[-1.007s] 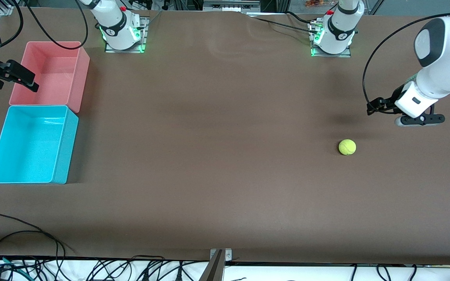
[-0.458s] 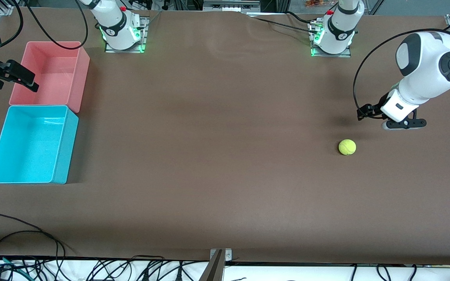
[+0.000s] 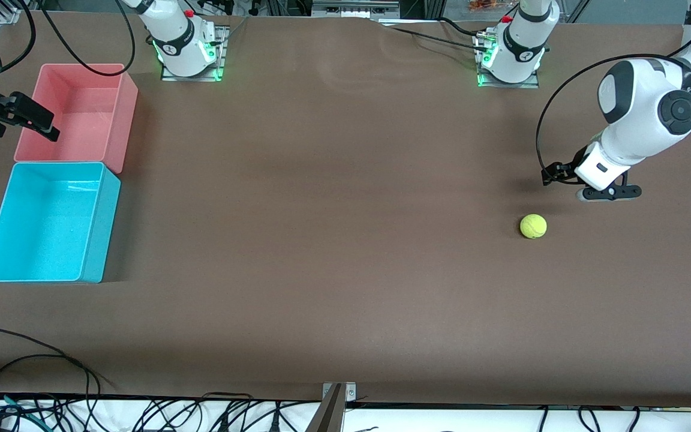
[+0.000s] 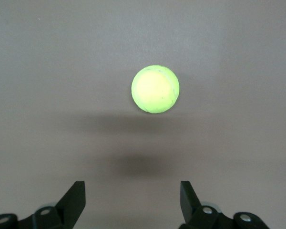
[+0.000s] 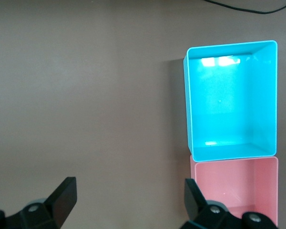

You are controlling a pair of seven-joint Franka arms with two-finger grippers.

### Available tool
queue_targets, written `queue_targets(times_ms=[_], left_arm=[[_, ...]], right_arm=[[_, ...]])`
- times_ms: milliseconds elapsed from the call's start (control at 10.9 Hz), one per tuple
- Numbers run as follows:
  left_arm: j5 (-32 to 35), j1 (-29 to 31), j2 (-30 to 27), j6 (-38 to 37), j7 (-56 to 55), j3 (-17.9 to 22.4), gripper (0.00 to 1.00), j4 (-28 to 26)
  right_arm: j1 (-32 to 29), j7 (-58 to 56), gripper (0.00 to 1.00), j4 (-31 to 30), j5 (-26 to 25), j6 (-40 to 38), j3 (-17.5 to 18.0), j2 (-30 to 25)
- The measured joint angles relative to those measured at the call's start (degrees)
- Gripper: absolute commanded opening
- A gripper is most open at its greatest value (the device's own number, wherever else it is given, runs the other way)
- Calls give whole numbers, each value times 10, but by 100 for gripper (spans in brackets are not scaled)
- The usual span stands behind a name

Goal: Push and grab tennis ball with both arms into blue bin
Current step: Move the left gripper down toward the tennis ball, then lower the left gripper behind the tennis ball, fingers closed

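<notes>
Since a second ago the left gripper [image 3: 608, 193] has swung in toward the tennis ball [image 3: 533, 226], jaws wide and empty, ball just ahead between them; right gripper [image 3: 18, 117] waits open beside the pink bin [image 3: 129, 90], blue bin [image 3: 102, 222] right against it

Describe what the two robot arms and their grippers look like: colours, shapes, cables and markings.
Both arms are white and rounded with black joint bands. The left arm trails a looping black cable; bases glow green. The left gripper and right gripper have black, wedge-shaped fingers.
</notes>
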Motion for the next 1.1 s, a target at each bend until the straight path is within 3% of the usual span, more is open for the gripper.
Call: queue_targets(times_ms=[183, 458, 549, 1098], left_arm=[[0, 0, 11, 4, 0, -1, 59, -4], [0, -1, 26, 11, 2, -1, 7, -4], [5, -2, 28, 14, 27, -2, 0, -4], [10, -2, 36, 15, 186, -2, 0, -4]], right_arm=[[0, 0, 100, 0, 0, 0, 0, 0], [0, 0, 100, 0, 0, 0, 0, 0], [0, 0, 100, 0, 0, 0, 0, 0], [0, 0, 100, 0, 0, 0, 0, 0]])
